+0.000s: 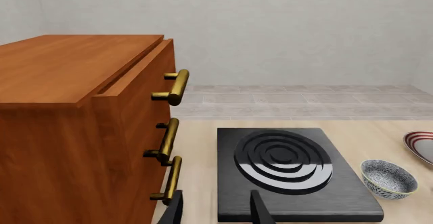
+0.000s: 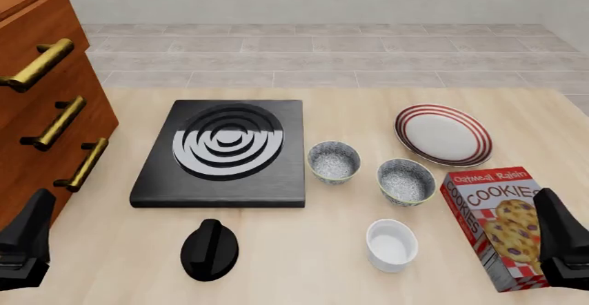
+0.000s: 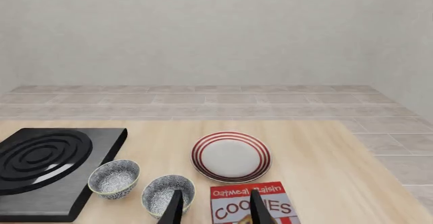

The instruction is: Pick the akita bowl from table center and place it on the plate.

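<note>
Two alike akita bowls stand right of the burner. The bowl nearer the table's middle sits beside the burner's right edge. Its twin is a little nearer and to the right. Behind them lies the red-striped plate, bare. My left gripper hovers open at the near left, far from the bowls. The right gripper is open at the near right, above the cookie box, holding nothing.
A black burner plate lies left of centre. A wooden drawer cabinet with brass handles fills the left edge. A white ramekin, a cookie box and a black knob-shaped object sit near the front.
</note>
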Robot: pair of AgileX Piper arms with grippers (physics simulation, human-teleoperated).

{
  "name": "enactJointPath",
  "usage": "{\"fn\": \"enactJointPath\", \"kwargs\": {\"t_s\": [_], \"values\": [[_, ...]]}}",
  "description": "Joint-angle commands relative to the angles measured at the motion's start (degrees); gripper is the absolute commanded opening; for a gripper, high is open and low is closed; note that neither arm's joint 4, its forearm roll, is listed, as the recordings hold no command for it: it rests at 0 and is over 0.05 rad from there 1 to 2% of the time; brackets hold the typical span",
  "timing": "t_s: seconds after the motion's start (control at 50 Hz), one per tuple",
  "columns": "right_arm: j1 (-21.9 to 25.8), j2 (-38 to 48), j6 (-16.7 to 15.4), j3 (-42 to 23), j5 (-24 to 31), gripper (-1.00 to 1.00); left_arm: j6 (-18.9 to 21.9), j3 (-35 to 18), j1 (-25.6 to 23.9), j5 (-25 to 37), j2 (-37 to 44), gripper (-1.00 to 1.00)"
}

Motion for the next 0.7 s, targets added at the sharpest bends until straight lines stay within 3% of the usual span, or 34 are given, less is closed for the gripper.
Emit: {"fn": "enactJointPath", "kwargs": {"t_s": [0.02, 0.24, 0.26, 0.3, 0.36, 0.48, 0.56, 0.7], "values": [[-0.24, 0.14, 0.22, -0.72, 0.17, 1.0, 0.0, 0.0, 0.0, 0.0, 0.0, 1.0], [1.36, 0.18, 0.14, -3.18, 2.28, 1.0, 0.0, 0.0, 0.0, 0.0, 0.0, 1.0], [4.64, 0.56, -3.0, -3.64, 3.38, 1.0, 0.0, 0.0, 0.0, 0.0, 0.0, 1.0], [6.01, 0.03, -4.64, -4.09, 4.26, 1.0, 0.0, 0.0, 0.0, 0.0, 0.0, 1.0], [5.18, 0.97, 1.22, -5.99, 6.08, 1.0, 0.0, 0.0, 0.0, 0.0, 0.0, 1.0], [6.39, 5.42, 0.91, -10.28, 6.99, 1.0, 0.0, 0.0, 0.0, 0.0, 0.0, 1.0], [8.73, 9.39, -2.24, -12.93, 6.49, 1.0, 0.0, 0.0, 0.0, 0.0, 0.0, 1.0], [12.05, 19.84, -4.24, -15.83, 3.18, 1.0, 0.0, 0.0, 0.0, 0.0, 0.0, 1.0]]}}
